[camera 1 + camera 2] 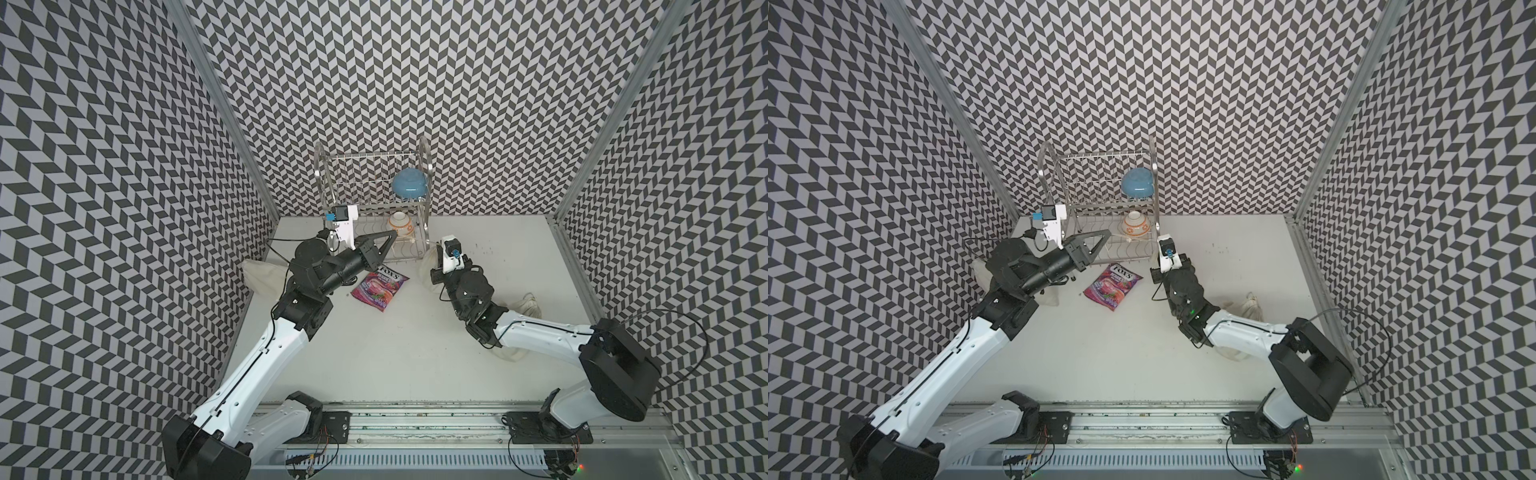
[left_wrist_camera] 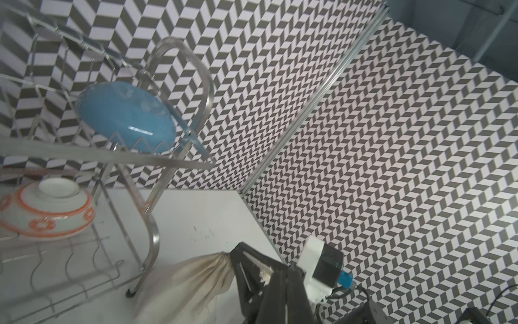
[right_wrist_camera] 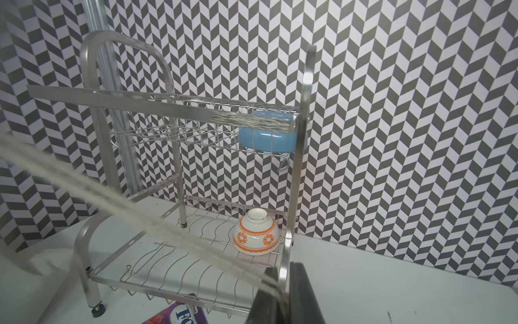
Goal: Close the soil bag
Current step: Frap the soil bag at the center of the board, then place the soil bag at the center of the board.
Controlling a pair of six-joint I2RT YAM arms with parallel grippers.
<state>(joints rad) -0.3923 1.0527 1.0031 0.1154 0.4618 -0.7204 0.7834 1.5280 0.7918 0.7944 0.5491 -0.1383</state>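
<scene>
A purple sweet packet (image 1: 380, 289) lying flat on the tabletop (image 1: 395, 353) reads "FOX'S" and "BERRIES"; the right wrist view cuts it off at "FO". The soil bag (image 2: 185, 286) is beige cloth, dirt-stained, its neck gathered into pleats. It lies beside a foot of the dish rack (image 3: 140, 104), right at the right claw (image 3: 277, 283). That claw is pinching the bag's pale drawstring cords (image 3: 140, 207), which run off blurred. In both top views the right arm hides most of the bag. The left claw (image 1: 390, 237) is pressed together over the rack's lower shelf; whether it holds anything I cannot tell.
</scene>
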